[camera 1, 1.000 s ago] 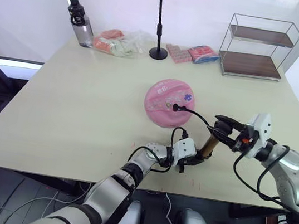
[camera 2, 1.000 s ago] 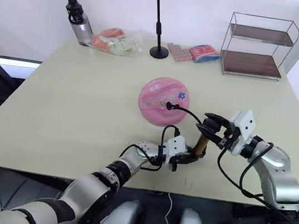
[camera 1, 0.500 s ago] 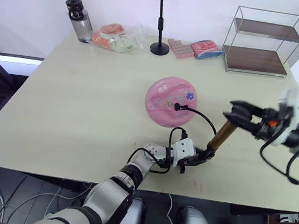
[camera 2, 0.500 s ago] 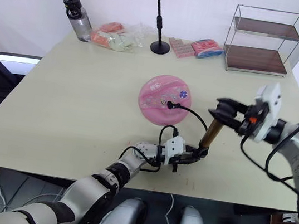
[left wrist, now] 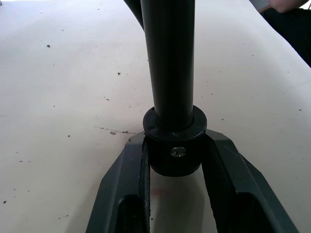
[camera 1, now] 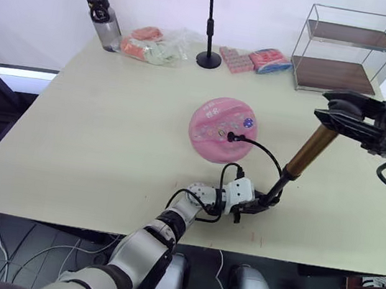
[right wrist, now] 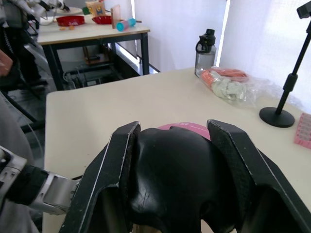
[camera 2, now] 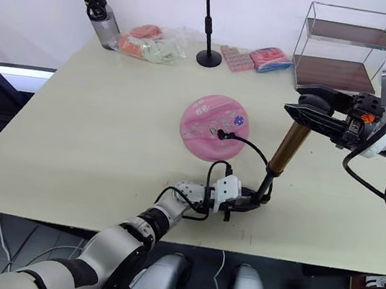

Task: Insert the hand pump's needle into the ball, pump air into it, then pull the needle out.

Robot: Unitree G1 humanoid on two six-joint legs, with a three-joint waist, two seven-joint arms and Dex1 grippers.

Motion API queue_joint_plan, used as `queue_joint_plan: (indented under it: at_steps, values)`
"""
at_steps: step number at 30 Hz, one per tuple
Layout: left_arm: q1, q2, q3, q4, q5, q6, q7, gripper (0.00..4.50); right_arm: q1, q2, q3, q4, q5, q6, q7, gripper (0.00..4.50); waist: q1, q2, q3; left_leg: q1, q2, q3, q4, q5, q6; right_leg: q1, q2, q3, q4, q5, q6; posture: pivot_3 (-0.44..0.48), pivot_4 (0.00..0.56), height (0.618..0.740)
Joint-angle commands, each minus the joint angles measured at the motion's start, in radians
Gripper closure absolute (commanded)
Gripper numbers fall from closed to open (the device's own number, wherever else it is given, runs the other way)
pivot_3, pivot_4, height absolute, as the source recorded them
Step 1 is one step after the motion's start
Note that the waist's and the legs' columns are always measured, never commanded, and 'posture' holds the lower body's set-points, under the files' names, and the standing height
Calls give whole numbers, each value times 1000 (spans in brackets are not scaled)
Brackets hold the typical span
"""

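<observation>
The pink ball (camera 1: pixel 221 128) lies mid-table. A small black fitting (camera 1: pixel 230 136) sits against its valve, and the needle itself is hidden. From the fitting a thin black hose (camera 1: pixel 263 153) loops down to the base of the hand pump (camera 1: pixel 311 150). The pump leans up to the right, with a black rod bare below its gold barrel. My left gripper (camera 1: pixel 263 201) is shut on the pump's black bottom cap (left wrist: pixel 174 143), low on the table. My right gripper (camera 1: pixel 333 112) is shut on the black handle (right wrist: pixel 175 179), high above the table and to the right of the ball.
Along the far edge stand a water bottle (camera 1: pixel 102 20), a clear bag of packets (camera 1: pixel 151 48), a black stand's round base (camera 1: pixel 207 61), pink packets (camera 1: pixel 254 58) and a two-tier wire shelf (camera 1: pixel 343 54). The near table edge runs just below my left gripper.
My right gripper has risen up and to the right with the handle, drawing the gold barrel away from the base and baring the black rod. My left gripper still holds the base.
</observation>
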Motion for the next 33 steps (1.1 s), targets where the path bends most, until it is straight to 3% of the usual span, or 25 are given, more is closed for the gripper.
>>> queue_joint_plan:
  at_steps: [1, 8, 11, 20, 24, 29, 33]
  values:
    - [54, 30, -28, 82, 53, 58, -1, 3485, 70, 21, 23, -50, -58, -59, 13, 2795, 1, -1, -1, 0, 0, 0, 0, 0, 0, 0, 0, 0, 0, 0, 0, 0, 150, 740]
    - [54, 31, -36, 83, 60, 89, -5, 3485, 214, 126, 211, -8, -283, -240, 31, 2795, -9, -3, -9, 7, 1, 0, -1, 0, 0, 5, 1, 0, 0, -3, 4, 0, 150, 740]
    - [53, 32, -38, 82, 62, 105, -3, 3485, 262, 163, 265, 37, -369, -319, 45, 2795, -15, -2, -12, 16, 3, 0, -3, 0, 0, 14, 1, -1, -1, -4, 4, 0, 150, 740]
    - [53, 29, -48, 84, 69, 166, -32, 3485, 357, 287, 379, 233, -598, -564, 21, 2795, -18, -2, -26, 18, 4, 0, -3, 0, 0, 15, 4, 0, -1, -4, 4, 0, 150, 740]
    - [52, 31, -61, 83, 82, 187, -34, 3485, 377, 294, 373, 227, -601, -565, 14, 2795, -18, -2, -29, 18, 4, 0, -3, 0, 0, 15, 4, 0, -1, -4, 4, 0, 150, 740]
    - [58, 35, -61, 81, 84, 198, -38, 3485, 286, 238, 242, 109, -449, -469, 25, 2795, -16, -6, -30, 17, 5, -1, -3, 0, 0, 15, 3, 0, -1, -4, 4, 0, 150, 740]
    - [60, 39, -60, 78, 86, 201, -35, 3485, 209, 189, 159, 55, -345, -377, 21, 2795, -14, -1, -22, 15, 3, 0, -3, 0, 0, 13, 1, 0, -1, -4, 4, 0, 150, 740]
